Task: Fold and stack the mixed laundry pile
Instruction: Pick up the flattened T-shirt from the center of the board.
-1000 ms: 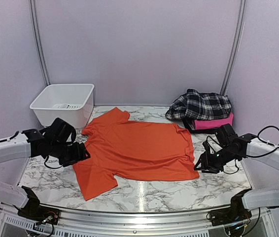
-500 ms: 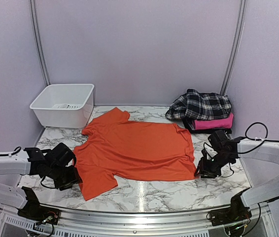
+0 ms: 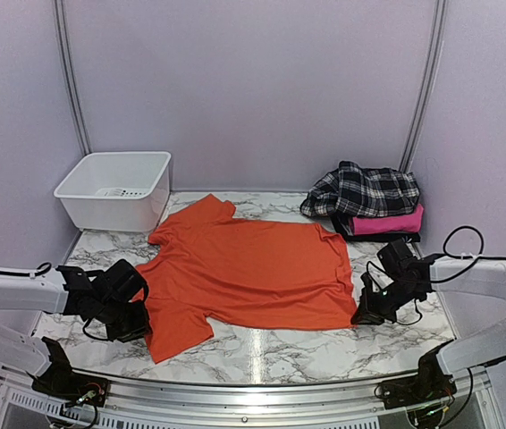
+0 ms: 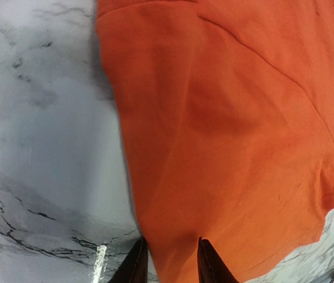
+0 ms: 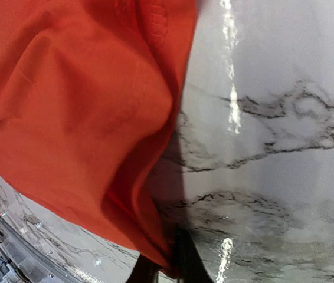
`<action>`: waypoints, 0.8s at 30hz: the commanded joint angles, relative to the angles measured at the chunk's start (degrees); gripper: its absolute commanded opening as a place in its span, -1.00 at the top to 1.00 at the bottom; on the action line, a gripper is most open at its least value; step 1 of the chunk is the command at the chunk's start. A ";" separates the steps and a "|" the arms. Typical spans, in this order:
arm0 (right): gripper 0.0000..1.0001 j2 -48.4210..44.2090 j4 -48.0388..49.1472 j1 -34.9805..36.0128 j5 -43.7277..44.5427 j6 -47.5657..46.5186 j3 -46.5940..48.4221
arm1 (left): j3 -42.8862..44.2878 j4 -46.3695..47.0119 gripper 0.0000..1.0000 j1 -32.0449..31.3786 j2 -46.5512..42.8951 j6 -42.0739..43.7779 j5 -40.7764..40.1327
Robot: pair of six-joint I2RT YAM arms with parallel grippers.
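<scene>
Pinching the orange t-shirt (image 3: pixel 248 268) at its near right corner, our right gripper (image 5: pixel 166 262) is clamped on cloth; our left gripper (image 4: pixel 170 244) straddles its near left edge, but we cannot tell whether it grips.

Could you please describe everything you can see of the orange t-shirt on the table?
The orange t-shirt is plain, bright, soft cloth with short sleeves, spread nearly flat and lightly wrinkled on the marble table, neck end left, hem right. The left hand straddles the near sleeve's edge, fingertips apart; the right hand pinches the near hem corner.
</scene>
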 commanded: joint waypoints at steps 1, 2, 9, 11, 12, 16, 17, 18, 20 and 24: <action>0.99 -2.97 -2.55 -0.20 -0.51 0.24 -0.61 | -2.00 -1.55 0.60 -1.07 0.12 -1.27 1.99; 1.00 -3.93 -3.20 -0.18 -0.72 0.26 -0.75 | -2.44 -1.54 0.69 -1.46 -0.58 -1.79 2.48; 1.00 -12.65 -9.44 0.13 -3.00 0.82 -3.97 | -4.78 -5.60 1.00 -7.13 -8.43 -9.57 3.41; 1.00 -15.17 -10.86 0.24 -3.63 1.31 -5.41 | -4.99 -6.82 1.00 -9.94 -10.59 -12.75 2.97; 1.00 -16.38 -11.40 0.31 -4.15 1.65 -6.18 | -5.12 -7.26 1.00 -11.13 -11.49 -14.29 2.94; 1.00 -20.16 -13.85 0.59 -5.36 2.72 -8.68 | -5.11 -10.78 1.00 -13.85 -15.22 -20.17 0.85; 1.00 -21.11 -14.35 0.53 -5.54 2.91 -9.06 | -5.26 -11.30 1.00 -14.06 -16.31 -21.31 0.75; 1.00 -21.96 -14.75 0.61 -5.77 3.16 -9.38 | -5.51 -11.38 1.00 -14.14 -17.27 -22.36 0.74; 1.00 -23.47 -14.68 0.68 -6.83 3.68 -10.27 | -5.68 -11.37 0.90 -14.52 -18.82 -23.53 -0.75; 1.00 -23.45 -13.04 0.85 -7.74 4.16 -12.06 | -4.78 -11.23 0.22 -15.06 -16.77 -21.03 -1.60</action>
